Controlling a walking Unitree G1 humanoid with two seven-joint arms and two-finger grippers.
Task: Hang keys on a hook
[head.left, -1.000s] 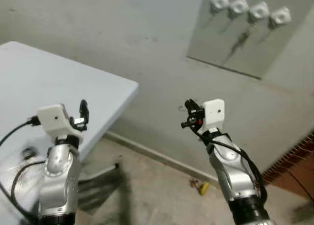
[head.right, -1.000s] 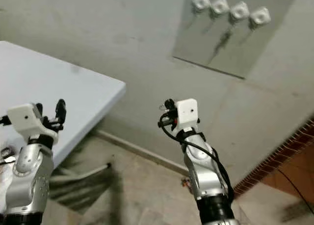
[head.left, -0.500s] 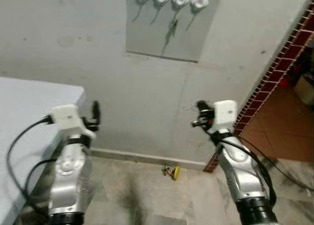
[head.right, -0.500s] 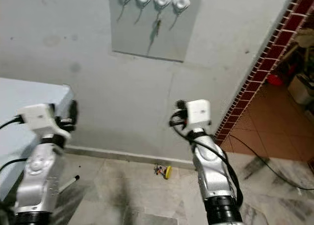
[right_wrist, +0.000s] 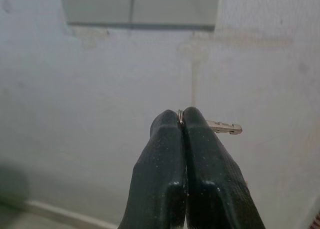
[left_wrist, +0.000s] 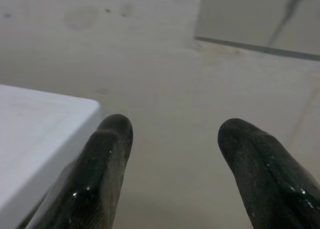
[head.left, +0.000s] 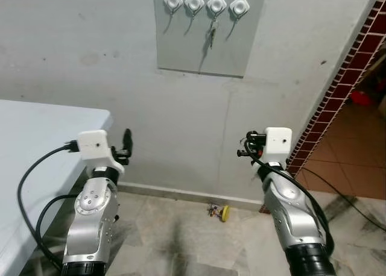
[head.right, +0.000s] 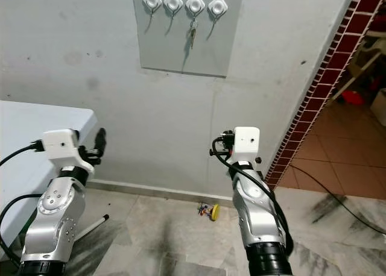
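Note:
A grey panel (head.left: pixel 208 50) on the wall straight ahead carries a row of white hooks (head.left: pixel 194 0). One key (head.left: pixel 212 35) hangs from the third hook. My right gripper (head.left: pixel 244 149) is held up well below the panel and a little to its right. It is shut on a key ring, and a small silver key (right_wrist: pixel 223 126) sticks out sideways from the fingertips (right_wrist: pixel 190 120). My left gripper (head.left: pixel 126 140) is raised at the same height beside the table corner, open with nothing between its fingers (left_wrist: pixel 112 139).
A white table (head.left: pixel 36 137) stands at the left against the wall. A small yellow object (head.left: pixel 223 213) lies on the tiled floor by the skirting. A red brick pillar (head.left: pixel 344 77) edges the wall at the right, with a black cable (head.left: pixel 350 194) on the floor.
The camera has swung right and levelled, so the hook panel is now straight ahead and upright. Both arms hold the same raised pose, and the right gripper still holds the key.

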